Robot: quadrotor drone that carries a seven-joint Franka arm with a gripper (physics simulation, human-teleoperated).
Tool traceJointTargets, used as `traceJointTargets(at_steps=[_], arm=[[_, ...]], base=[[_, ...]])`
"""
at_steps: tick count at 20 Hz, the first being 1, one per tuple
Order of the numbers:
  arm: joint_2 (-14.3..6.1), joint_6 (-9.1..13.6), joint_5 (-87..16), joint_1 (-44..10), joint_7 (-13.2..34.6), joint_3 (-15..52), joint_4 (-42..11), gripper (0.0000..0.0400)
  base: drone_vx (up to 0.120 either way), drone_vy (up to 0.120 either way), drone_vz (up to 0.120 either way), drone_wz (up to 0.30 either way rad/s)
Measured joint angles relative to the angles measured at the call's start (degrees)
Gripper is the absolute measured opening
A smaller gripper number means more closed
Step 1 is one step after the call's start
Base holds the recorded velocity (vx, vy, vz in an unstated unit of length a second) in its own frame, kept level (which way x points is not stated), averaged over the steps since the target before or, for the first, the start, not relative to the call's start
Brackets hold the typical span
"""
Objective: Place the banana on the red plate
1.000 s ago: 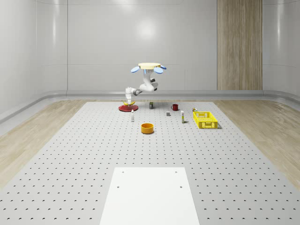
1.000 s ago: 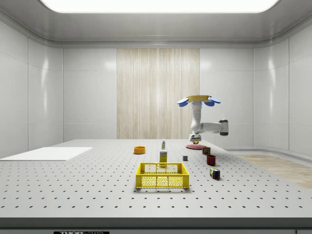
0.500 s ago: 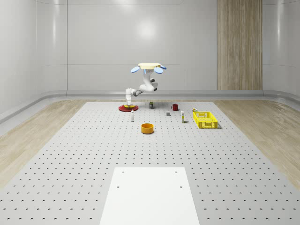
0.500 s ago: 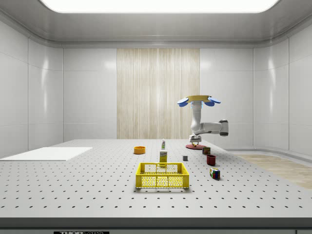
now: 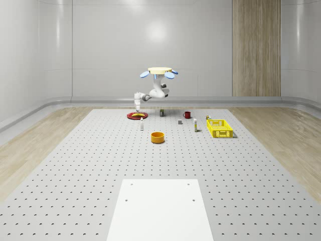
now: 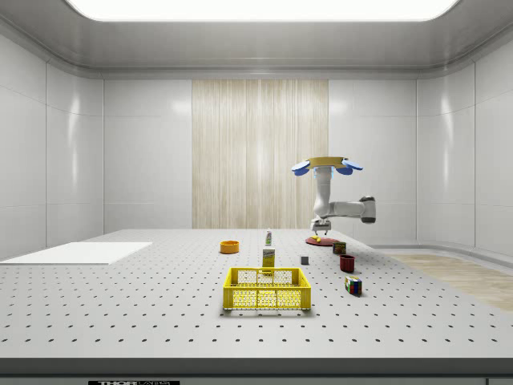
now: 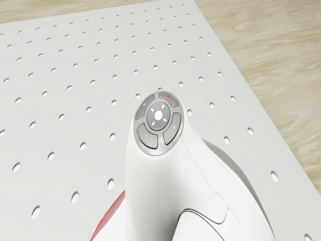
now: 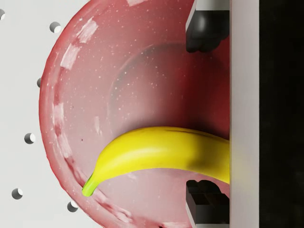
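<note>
From our left: the red plate (image 8: 71,118) sits under the pincer (image 8: 204,114), and the banana (image 8: 156,154) lies flat in its dish, stem tip up against the rim. Our fingers (image 8: 204,33) stand spread, one on either side of the fruit with nothing pinched between them, so we'd call it let go (the plate carries it now). The drone (image 5: 159,72) hovers off to the pincer's side over the tabletop (image 5: 100,165), the arm stretched out sideways so the rotors stay clear of the plate.

Banana (image 8: 161,154) on plate (image 8: 71,95), under hand (image 8: 207,118)
</note>
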State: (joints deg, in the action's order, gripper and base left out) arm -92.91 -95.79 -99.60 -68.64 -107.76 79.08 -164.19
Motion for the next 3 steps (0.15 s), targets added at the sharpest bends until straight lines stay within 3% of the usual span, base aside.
traceJointTargets(at_steps=[3], arm=[[0.0,0.3,0.7,0.1,0.0,0.7,-0.1,0.0399]], base=[[0.0,0.0,0.0,0.0]])
